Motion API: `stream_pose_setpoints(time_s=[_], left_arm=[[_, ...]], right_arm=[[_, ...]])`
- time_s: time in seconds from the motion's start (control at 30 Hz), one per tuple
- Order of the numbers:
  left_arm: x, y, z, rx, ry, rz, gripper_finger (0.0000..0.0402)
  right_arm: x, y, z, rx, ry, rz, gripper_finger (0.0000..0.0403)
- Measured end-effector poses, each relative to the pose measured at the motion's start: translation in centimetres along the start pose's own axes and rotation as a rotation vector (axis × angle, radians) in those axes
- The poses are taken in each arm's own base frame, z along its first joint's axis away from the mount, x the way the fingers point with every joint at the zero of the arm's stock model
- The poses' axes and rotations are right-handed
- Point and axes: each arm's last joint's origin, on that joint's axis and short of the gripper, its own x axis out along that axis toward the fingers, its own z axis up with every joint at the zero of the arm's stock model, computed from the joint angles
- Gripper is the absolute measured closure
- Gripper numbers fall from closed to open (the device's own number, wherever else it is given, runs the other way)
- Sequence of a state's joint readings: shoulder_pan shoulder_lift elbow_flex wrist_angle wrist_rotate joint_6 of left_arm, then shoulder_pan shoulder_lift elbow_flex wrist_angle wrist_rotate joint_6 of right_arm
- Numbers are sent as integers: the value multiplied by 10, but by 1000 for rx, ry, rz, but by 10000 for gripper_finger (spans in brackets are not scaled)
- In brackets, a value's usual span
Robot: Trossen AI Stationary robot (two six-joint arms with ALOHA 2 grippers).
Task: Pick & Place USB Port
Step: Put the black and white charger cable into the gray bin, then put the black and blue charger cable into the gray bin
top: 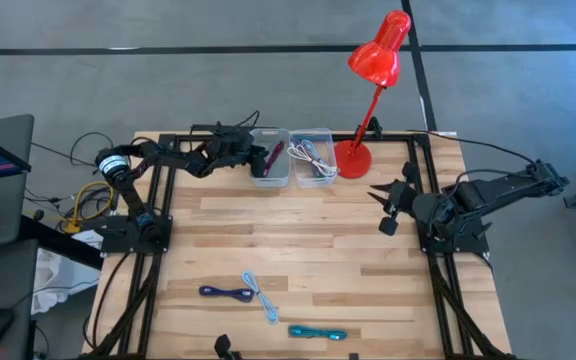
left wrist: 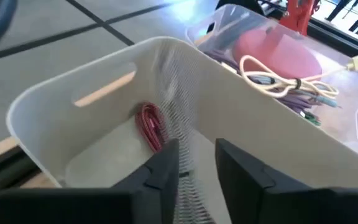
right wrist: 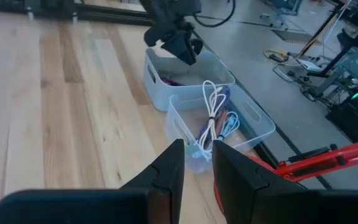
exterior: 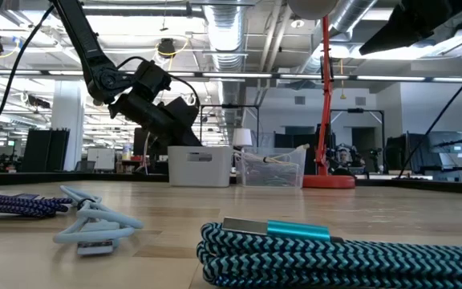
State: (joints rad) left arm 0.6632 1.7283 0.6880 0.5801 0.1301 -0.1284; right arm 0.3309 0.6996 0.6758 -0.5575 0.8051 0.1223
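Observation:
My left gripper hangs over the white bin at the table's far edge, its fingers apart. A pale striped cable, smeared in the left wrist view, runs down between them into the bin, where a red cable lies on the floor. My right gripper hovers at the table's right side, near the lamp base, fingers slightly apart with nothing between them. A dark blue cable, a light blue cable and a teal cable lie coiled near the front edge. My left gripper has the striped cable between its fingers above the white bin. The cable is smeared there, and I cannot tell whether the fingers touch it.
A clear bin with white and purple cables stands right of the white bin. A red desk lamp stands beside it at the far right. The middle of the wooden table is bare.

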Motion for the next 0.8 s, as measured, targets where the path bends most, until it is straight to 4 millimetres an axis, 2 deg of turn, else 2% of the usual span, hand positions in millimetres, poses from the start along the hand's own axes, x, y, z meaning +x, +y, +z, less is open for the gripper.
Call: stream_pose_setpoints(time_s=[0.2,0.33,0.43,0.6,0.8], left_arm=[[0,0,3,3,-28,-2,265],[0,-2,7,32,-76,-14,264],[-4,-9,15,128,-129,-108,272],[-23,-27,37,256,-234,-219,292],[-58,-43,67,293,-359,-248,307]], right_arm=[[1,-1,0,2,5,-10,327],[2,-2,-1,-2,10,-18,327],[2,-2,-1,-7,14,-23,327],[2,-2,-1,-9,14,-23,327],[2,-2,-1,-9,15,-24,327]])
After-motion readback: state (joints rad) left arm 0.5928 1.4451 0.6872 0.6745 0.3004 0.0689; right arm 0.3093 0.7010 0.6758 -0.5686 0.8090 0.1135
